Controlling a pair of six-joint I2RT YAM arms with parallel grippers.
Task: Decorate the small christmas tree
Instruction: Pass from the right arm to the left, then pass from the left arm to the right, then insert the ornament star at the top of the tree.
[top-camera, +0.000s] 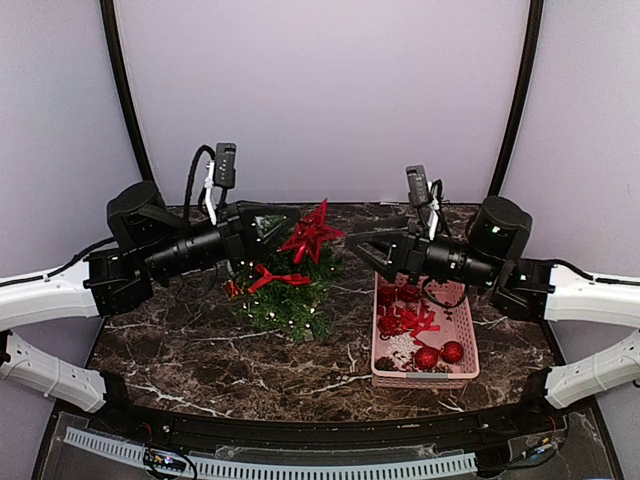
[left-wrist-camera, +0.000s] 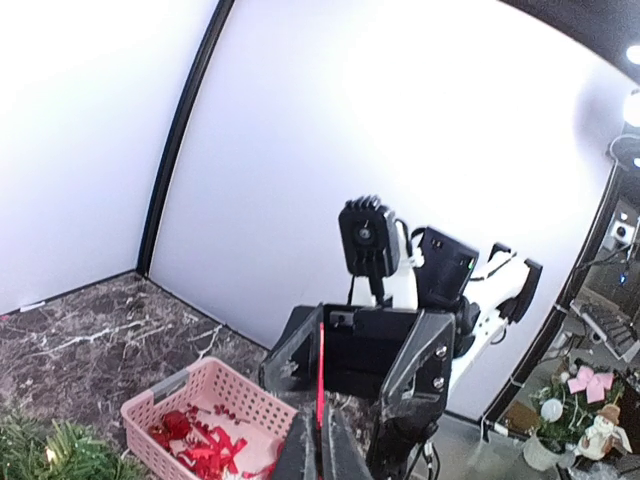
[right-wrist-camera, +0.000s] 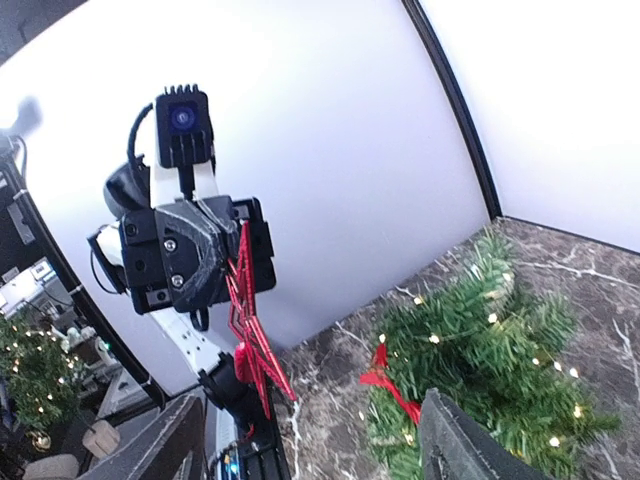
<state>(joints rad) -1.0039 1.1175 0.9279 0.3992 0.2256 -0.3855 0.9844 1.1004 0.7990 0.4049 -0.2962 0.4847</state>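
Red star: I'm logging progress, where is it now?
Top view, centre: the red star is clamped in the left gripper, above the small christmas tree, with the open right gripper to its right.

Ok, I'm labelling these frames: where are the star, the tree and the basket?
star (top-camera: 310, 238), top view, its centre
tree (top-camera: 287, 302), top view, lower front branches
basket (top-camera: 425, 381), top view, near rim

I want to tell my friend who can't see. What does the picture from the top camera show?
The left arm's fingers pinch a red spiky star close to a small green Christmas tree with tiny white lights. The right arm's fingers stand open facing the star, near a pink plastic basket of red ornaments on a dark marble table.
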